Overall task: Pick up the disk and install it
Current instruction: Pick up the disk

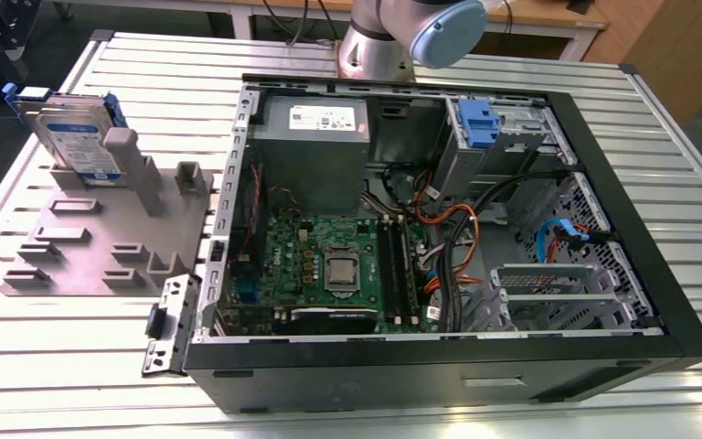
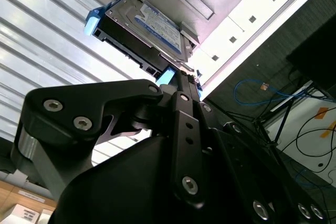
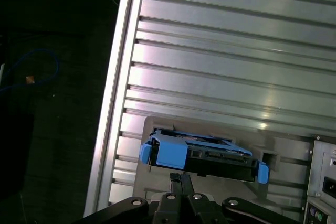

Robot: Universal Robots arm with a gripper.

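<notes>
The disk [image 1: 66, 130], a silver hard drive with a white-and-blue label and a blue carrier frame, stands tilted on edge in a grey holder [image 1: 95, 247], ahead of the hand [image 3: 181, 178], apart from it.

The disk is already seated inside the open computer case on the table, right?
Not right. The disk stands on edge in the grey holder, outside the open computer case on the table; the exterior view shows this.
</notes>
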